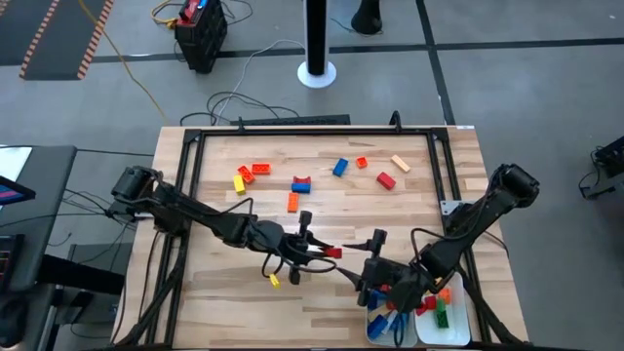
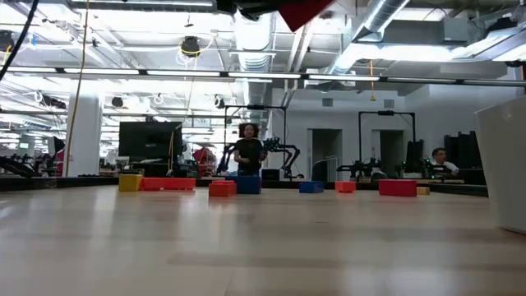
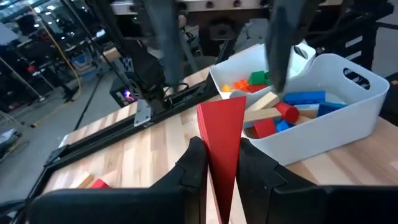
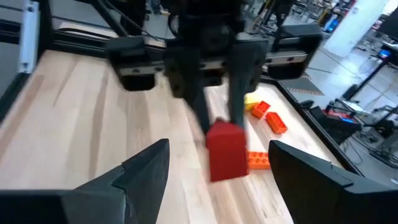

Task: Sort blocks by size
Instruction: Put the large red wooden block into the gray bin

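My left gripper (image 1: 325, 252) hovers over the table's near middle, shut on a red block (image 1: 334, 252), which also shows at the top of the low view (image 2: 306, 10). My right gripper (image 1: 369, 265) stands open just to its right, facing it, with nothing between its fingers (image 4: 219, 148). Two white trays (image 1: 466, 327) with sorted blocks stand at the near right corner. Several loose blocks lie flat on the far half of the table, among them a blue one (image 1: 339, 167), a tan one (image 1: 400, 163) and an orange one (image 1: 292, 202). My left gripper pinches the red block between its two fingers, one on each side face (image 3: 219, 155). The fingers reach nearly level, from the table's left. The block sticks out forward past the fingertips (image 4: 225, 149) and hangs clear of the table.
A small yellow tag hangs near the left arm's wrist. The black frame rail (image 1: 312, 132) runs around the table. The tray wall (image 2: 501, 164) rises at the right of the low view. Bare wood lies between the grippers and the far blocks.
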`<state>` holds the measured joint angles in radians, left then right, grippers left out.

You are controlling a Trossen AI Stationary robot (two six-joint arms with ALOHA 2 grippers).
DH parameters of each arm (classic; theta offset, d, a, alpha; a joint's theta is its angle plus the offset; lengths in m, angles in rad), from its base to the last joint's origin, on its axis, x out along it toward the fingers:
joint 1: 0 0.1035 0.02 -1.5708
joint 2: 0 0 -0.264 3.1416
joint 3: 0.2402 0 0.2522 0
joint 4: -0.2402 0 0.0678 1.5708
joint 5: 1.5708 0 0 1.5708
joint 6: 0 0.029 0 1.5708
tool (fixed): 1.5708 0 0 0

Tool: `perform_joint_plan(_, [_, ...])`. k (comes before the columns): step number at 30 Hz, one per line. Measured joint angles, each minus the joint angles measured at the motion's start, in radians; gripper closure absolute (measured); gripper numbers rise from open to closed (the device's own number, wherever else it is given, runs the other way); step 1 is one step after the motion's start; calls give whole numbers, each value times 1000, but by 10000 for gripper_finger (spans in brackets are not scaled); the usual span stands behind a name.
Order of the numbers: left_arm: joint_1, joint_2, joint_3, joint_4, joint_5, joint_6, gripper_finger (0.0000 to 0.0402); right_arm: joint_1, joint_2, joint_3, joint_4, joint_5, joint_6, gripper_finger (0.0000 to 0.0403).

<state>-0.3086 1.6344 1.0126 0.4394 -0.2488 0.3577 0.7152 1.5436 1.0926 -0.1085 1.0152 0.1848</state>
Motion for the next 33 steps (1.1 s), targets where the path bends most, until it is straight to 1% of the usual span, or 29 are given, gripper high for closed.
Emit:
perform_joint_plan(12, [-13, 3, -4, 44, -3, -12, 348, -26, 33, -1, 9, -36, -44, 102])
perform_joint_plan(16, [-17, 3, -4, 43, -3, -11, 347, -31, 33, -1, 16, -35, -52, 116])
perform_joint_plan(19, [-16, 3, -4, 43, -2, -11, 347, -31, 33, -1, 18, -37, -55, 137])
perform_joint_plan(21, [-16, 3, -4, 41, -3, -11, 347, -35, 33, -1, 21, -42, -55, 158])
perform_joint_plan(26, [-16, 3, -4, 39, -1, -12, 347, -38, 33, -1, 20, -44, -54, 234])
perform_joint_plan(29, [-16, 3, -4, 35, -2, -49, 343, -38, 33, -1, 17, -40, -53, 278])
perform_joint_plan(31, [-15, 3, -4, 28, -17, -84, 330, -38, 32, -1, 15, -40, -51, 280])
perform_joint_plan(33, [-15, 3, -4, 13, -40, -90, 306, -38, 32, -1, -2, -41, -40, 280])
